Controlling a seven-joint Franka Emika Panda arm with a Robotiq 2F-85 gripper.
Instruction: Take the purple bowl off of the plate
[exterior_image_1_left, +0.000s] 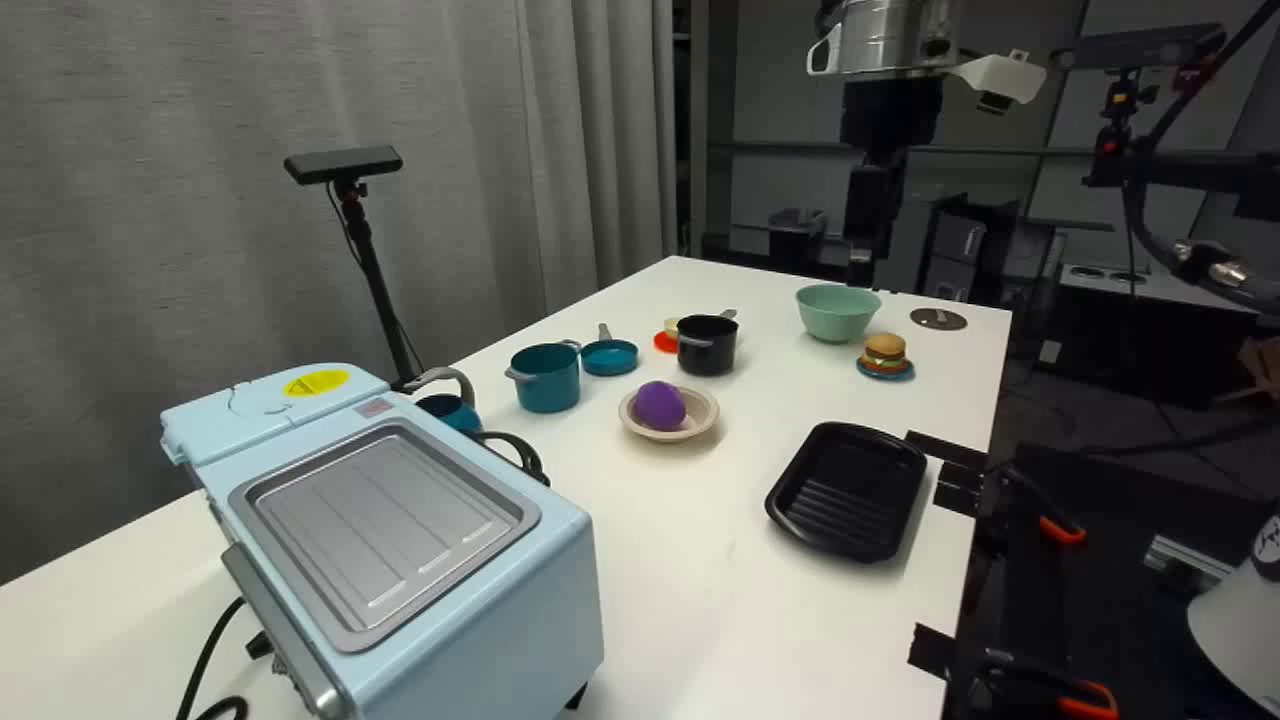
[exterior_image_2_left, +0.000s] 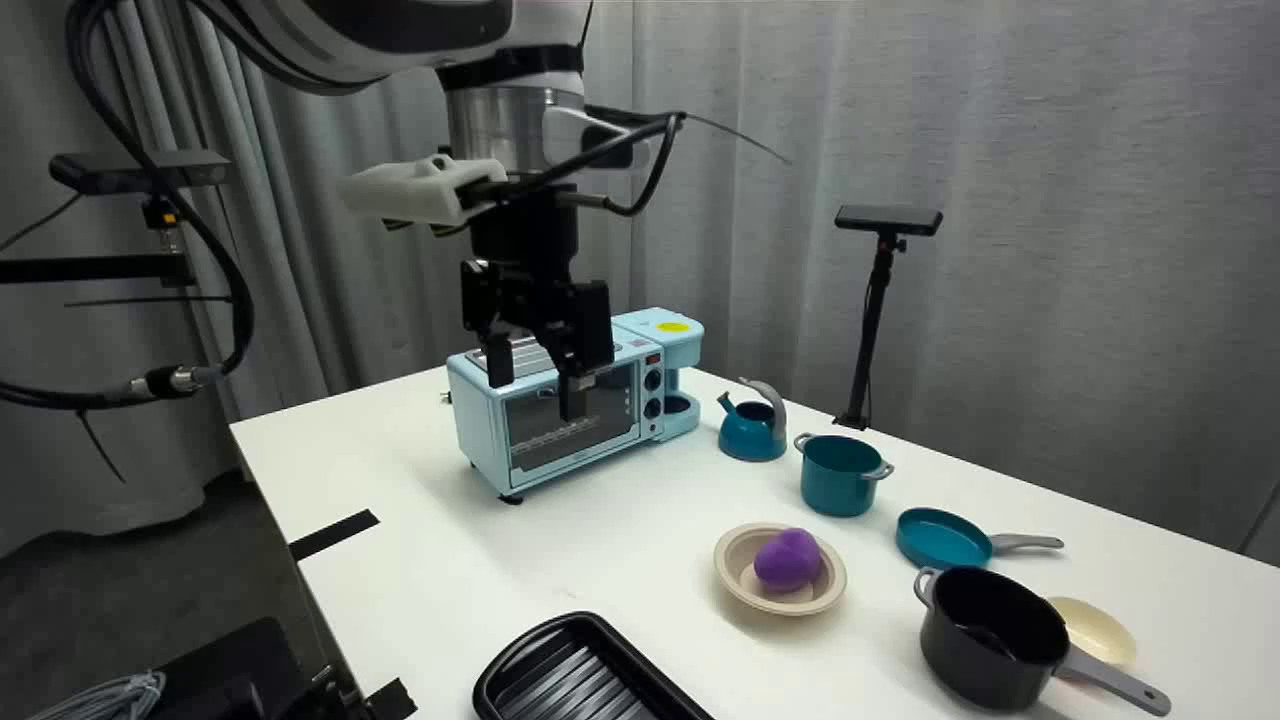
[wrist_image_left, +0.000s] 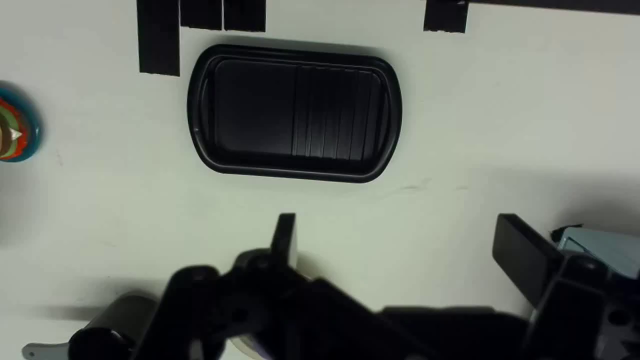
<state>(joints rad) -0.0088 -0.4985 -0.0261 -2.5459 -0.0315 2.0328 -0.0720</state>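
Your tool (exterior_image_2_left: 536, 388) hangs, jaws well apart — centre it over the purple piece (exterior_image_2_left: 788, 560), close gently on its sides, lift straight off the beige plate (exterior_image_2_left: 736, 566).

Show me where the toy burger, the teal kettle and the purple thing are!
Toy burger (exterior_image_1_left: 885, 346): in an exterior view, on its top bun.
Teal kettle (exterior_image_2_left: 752, 441): in an exterior view, on its round body.
Purple thing (exterior_image_2_left: 788, 560): in an exterior view, on the middle of its rounded side.

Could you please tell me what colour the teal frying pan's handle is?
The handle is grey; it shows best in an exterior view.
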